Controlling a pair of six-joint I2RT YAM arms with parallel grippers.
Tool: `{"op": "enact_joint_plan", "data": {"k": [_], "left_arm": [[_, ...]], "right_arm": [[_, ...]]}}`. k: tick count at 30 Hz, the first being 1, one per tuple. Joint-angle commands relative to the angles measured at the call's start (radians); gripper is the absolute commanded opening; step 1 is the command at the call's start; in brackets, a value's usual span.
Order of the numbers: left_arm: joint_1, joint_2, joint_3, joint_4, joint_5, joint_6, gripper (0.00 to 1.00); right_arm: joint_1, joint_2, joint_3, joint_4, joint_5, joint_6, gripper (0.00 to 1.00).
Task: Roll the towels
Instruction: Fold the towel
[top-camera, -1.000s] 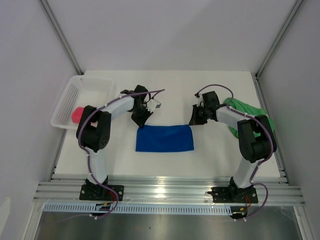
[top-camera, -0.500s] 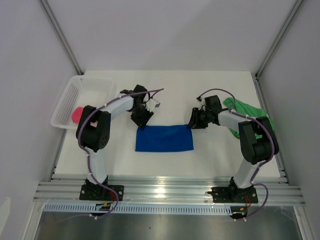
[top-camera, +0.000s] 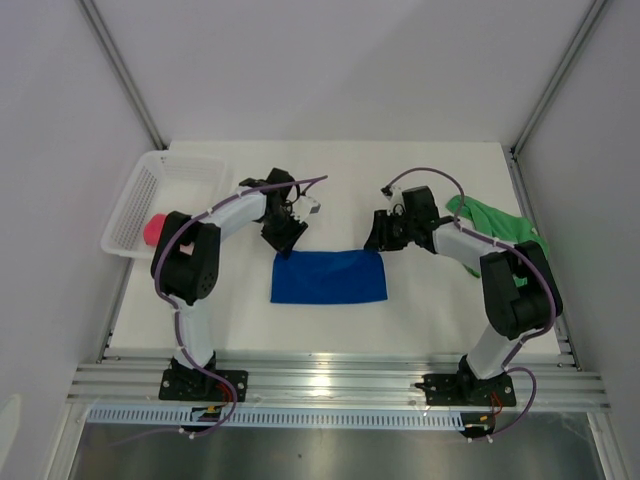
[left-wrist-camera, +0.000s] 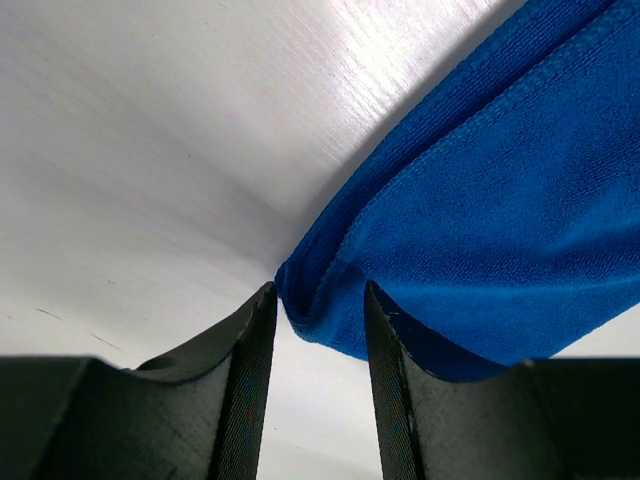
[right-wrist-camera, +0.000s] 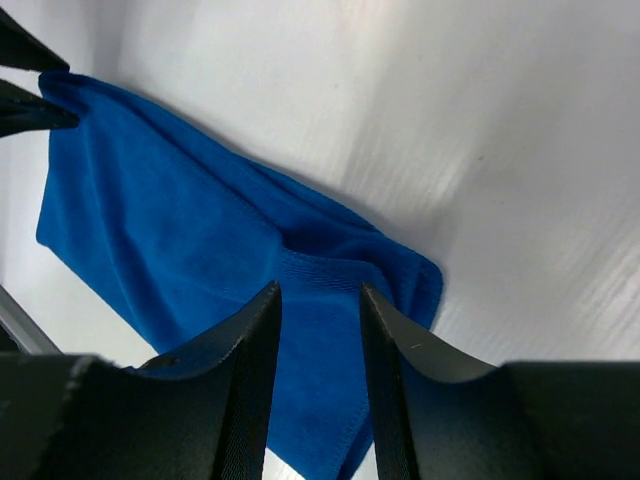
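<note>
The royal blue towel (top-camera: 329, 276) lies folded into a flat rectangle at the table's middle. My left gripper (top-camera: 284, 240) is open at its far left corner; in the left wrist view the bunched corner of the blue towel (left-wrist-camera: 500, 180) sits between the parted fingertips of the left gripper (left-wrist-camera: 318, 295). My right gripper (top-camera: 379, 240) is open at the far right corner, its jaws apart above the blue towel (right-wrist-camera: 180, 230) in the right wrist view (right-wrist-camera: 320, 292). The green towel (top-camera: 500, 225) lies crumpled at the right. The pink-red towel (top-camera: 152, 229) sits in the basket.
A white mesh basket (top-camera: 175, 180) stands at the table's far left edge. Grey walls close in the back and both sides. The aluminium rail with the arm bases runs along the near edge.
My right gripper has shifted a little left, over the towel's far right corner. My left gripper has stayed at the far left corner. The towel has barely moved.
</note>
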Motion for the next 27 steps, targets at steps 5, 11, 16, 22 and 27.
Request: {"op": "enact_joint_plan", "data": {"k": [5,11,16,22,27], "left_arm": [[0.009,-0.015,0.060,0.006,0.026,0.010,0.42],[0.009,-0.011,0.052,0.003,0.041,0.014,0.27],[0.009,-0.011,0.044,-0.006,0.072,0.019,0.21],[0.009,-0.012,0.040,-0.005,0.061,0.017,0.01],[0.031,-0.026,0.034,0.014,-0.003,-0.010,0.01]], "right_arm": [[0.043,0.041,0.062,0.010,0.008,-0.062,0.42],[0.060,0.096,0.096,-0.015,0.053,-0.059,0.43],[0.063,0.122,0.102,-0.032,0.082,-0.065,0.43],[0.066,0.124,0.096,-0.039,0.084,-0.067,0.29],[0.046,0.133,0.096,-0.053,0.114,-0.049,0.00]]}}
